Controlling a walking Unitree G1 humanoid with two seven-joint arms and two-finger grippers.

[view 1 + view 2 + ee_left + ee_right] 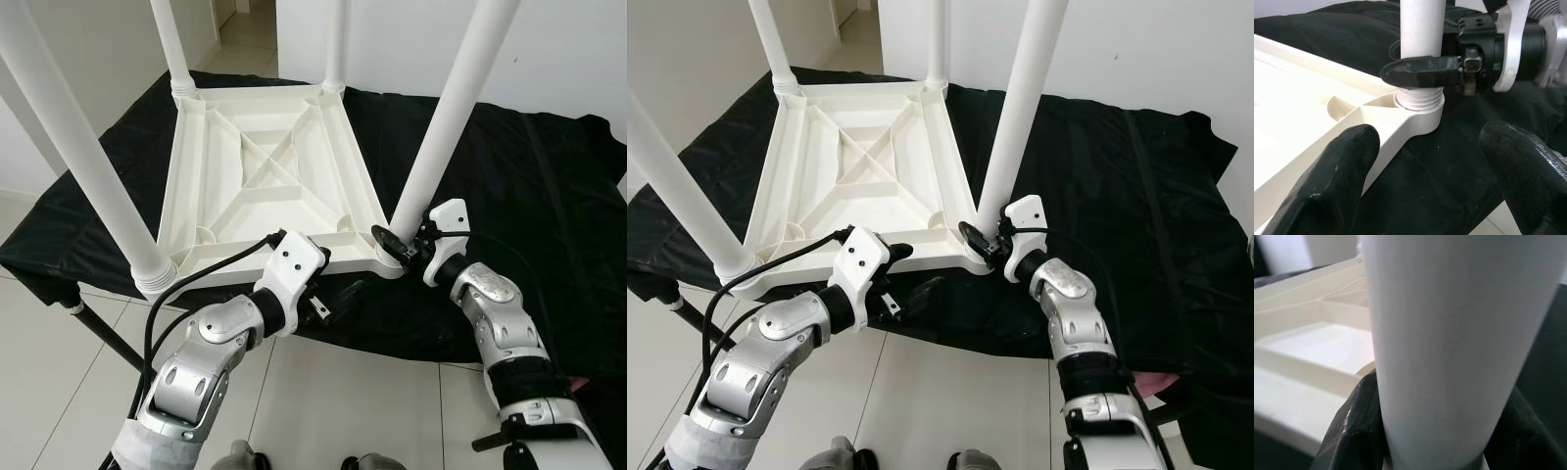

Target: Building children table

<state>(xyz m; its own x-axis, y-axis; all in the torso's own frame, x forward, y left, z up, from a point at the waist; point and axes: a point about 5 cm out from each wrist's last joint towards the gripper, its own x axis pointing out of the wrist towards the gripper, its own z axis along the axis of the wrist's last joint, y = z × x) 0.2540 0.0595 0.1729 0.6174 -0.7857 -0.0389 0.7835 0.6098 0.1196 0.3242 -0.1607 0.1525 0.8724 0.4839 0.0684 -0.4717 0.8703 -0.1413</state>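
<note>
White walls and pale floor tiles are seen all around, and a black cloth [549, 186] is spread over a low stand.

The right gripper [400, 245] is closed around the bottom of the near right leg [446, 117], just above the screw threads. In the right wrist view the white leg is pressed between the two black fingers [1352, 431]. The left gripper [328, 304] is held wide, with nothing in it, just below the near edge of the table top [265, 166]. Its fingers [1327, 176] are seen pointing at the same corner.

The table top is laid upside down on the cloth. Four white legs are stood up in its corners. The near left leg [78, 147] is set in its socket, and the two far legs are seen at the back.

Some threads [1418, 100] are left showing above the corner socket, so the leg is probably not screwed all the way in yet. If the leg is turned while tilted, the threads could be jammed. If the leg is squeezed too softly, the fingers could slip around it and nothing would be turned. The near edge looks close to the edge of the stand, so the whole table could be pushed off or slid if the top is not held down.
</note>
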